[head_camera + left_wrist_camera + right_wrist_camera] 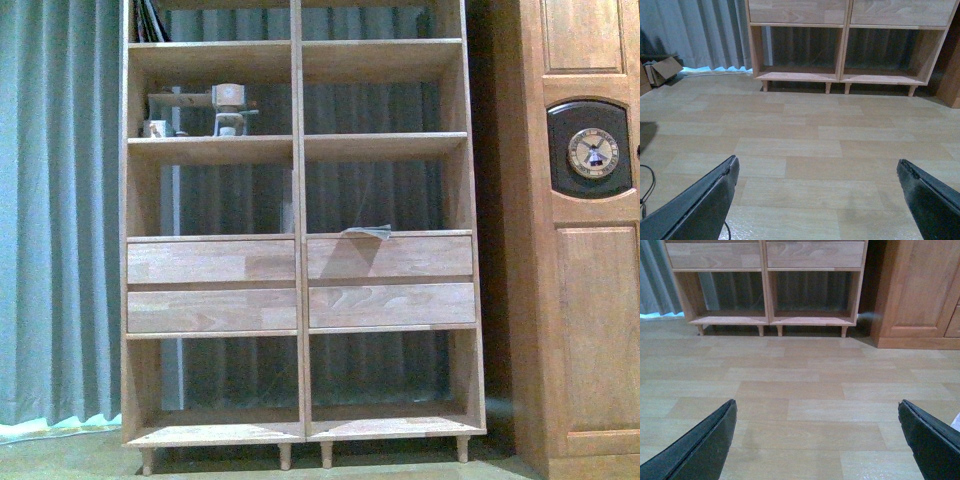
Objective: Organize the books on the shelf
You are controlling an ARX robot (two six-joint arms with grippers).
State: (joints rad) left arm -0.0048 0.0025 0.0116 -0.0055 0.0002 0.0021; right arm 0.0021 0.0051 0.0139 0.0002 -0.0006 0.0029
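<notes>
The tall light-wood shelf [298, 140] stands straight ahead, with open compartments, drawer fronts [212, 262] midway and peg legs. A thin book [365, 232] lies flat on the ledge above the right drawers. Several books [150, 20] lean in the top left compartment. Neither arm shows in the front view. My left gripper [816, 172] is open and empty above the wood floor, facing the shelf's bottom compartments [800, 50]. My right gripper [816, 412] is open and empty too, facing the shelf bottom [770, 290].
A darker wooden cabinet [585, 230] with a round windmill emblem [592, 152] stands right of the shelf. Small wooden figures [230, 108] sit on the upper left shelf. Grey curtain [55, 200] hangs behind. A cardboard box [662, 70] and a cable [646, 185] lie at the left.
</notes>
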